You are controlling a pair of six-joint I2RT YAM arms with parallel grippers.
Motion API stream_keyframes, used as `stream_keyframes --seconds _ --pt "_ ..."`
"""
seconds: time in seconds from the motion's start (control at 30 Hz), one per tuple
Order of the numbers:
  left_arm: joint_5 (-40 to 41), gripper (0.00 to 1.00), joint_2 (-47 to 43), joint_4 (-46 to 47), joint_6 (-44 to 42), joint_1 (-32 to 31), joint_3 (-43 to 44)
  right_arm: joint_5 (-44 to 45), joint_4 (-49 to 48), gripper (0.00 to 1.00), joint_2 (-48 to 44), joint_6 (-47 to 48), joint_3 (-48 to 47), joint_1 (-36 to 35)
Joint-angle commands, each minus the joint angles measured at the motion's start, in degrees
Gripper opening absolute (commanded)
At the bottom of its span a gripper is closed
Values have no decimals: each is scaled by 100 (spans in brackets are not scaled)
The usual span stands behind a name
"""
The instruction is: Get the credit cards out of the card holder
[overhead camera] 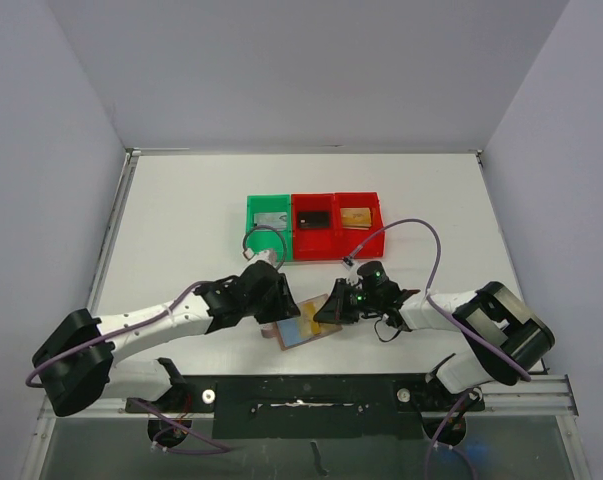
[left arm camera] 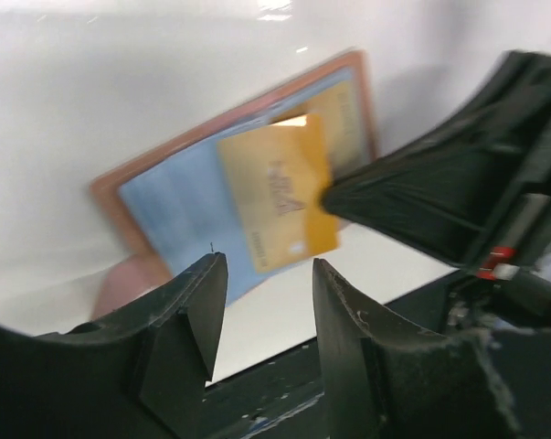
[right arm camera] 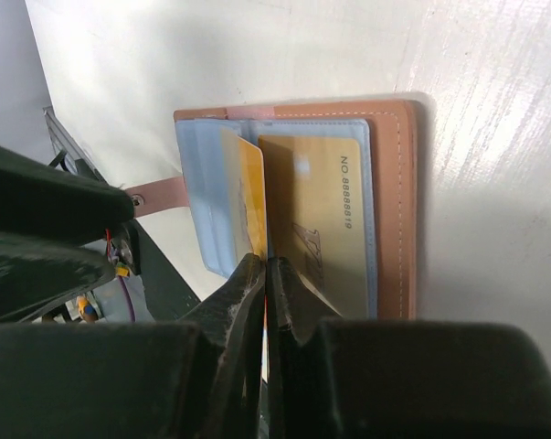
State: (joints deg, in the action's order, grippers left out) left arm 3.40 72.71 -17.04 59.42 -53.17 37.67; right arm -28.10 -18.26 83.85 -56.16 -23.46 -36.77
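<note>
Tabletop (overhead camera: pixel 181 220), white, is shared by both arms, with a green bin (overhead camera: pixel 251 222) and two red bins (overhead camera: pixel 317 252) set in a row further back, well apart from the work. Near the front edge, between the two wrists, the card holder (overhead camera: pixel 299 330) is laid open and flat, its blue lining turned up and its small tab (right arm camera: pixel 161 197) pointed toward the left arm. One gold card (right arm camera: pixel 248 192) is seen lifted partway from the lining and tilted on edge; a second gold card (right arm camera: pixel 321 215) is lodged flat in its pocket. The right gripper (right arm camera: pixel 268 274) is clamped together on the near edge of the lifted card. The left gripper (left arm camera: pixel 266 302) is held just beside the holder with its jaws apart and nothing between them; whether the leather is touched by it cannot be told.

Trouble is most likely to be caused by the unpinned holder: if the card is drawn out against friction in the pocket, the whole wallet could be dragged along. Only a thin margin is pinched, so the card could be lost by slipping.
</note>
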Motion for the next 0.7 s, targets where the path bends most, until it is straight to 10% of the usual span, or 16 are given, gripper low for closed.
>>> stream_keyframes --seconds 0.0,0.67 --pt "-357 41 -51 820 -119 4 311 -14 -318 0 -19 -53 34 17" --pt "135 16 1105 366 -55 -10 -163 -200 -553 15 90 -113 -21 4"
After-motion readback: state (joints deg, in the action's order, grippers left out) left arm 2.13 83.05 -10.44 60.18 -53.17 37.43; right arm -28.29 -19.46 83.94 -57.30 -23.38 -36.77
